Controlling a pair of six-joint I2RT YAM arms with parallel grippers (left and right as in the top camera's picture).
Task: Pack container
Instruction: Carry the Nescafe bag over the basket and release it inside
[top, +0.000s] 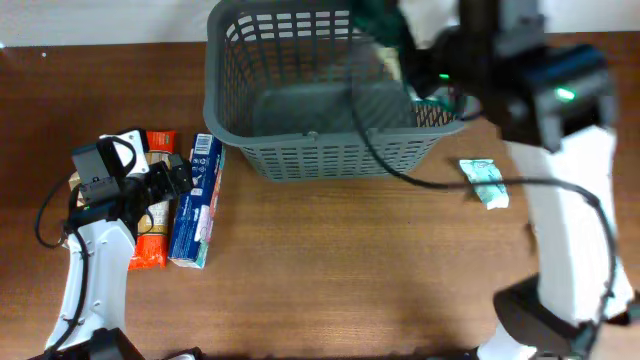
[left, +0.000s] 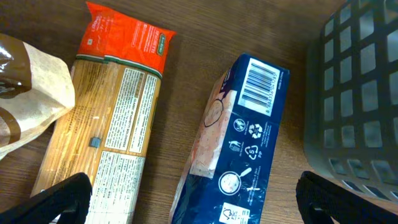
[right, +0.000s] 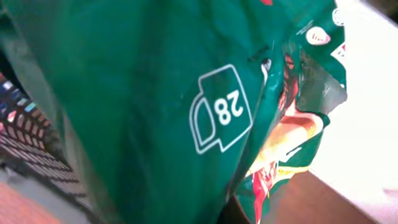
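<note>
While the right gripper (top: 398, 38) holds a green bag (right: 143, 106) over the far right corner of the basket (top: 320, 155), standing mid-table at the back, an early release might snag the rim and spill outside. The left gripper (left: 194, 202) gapes wide above a blue box (left: 242, 143).

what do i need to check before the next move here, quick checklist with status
1. Shiny green foil bag above the large dark grey plastic basket: ok, overhead shows it over the far right corner.
2. Right jaws' hold on that bag: ok, they are closed on it.
3. Room in the basket: ok, its visible floor looks bare.
4. Left gripper open over the blue rectangular pack: ok, apart from the basket.
5. Small green-and-white packet on the table right of the basket: not ok, not yet packed.
</note>
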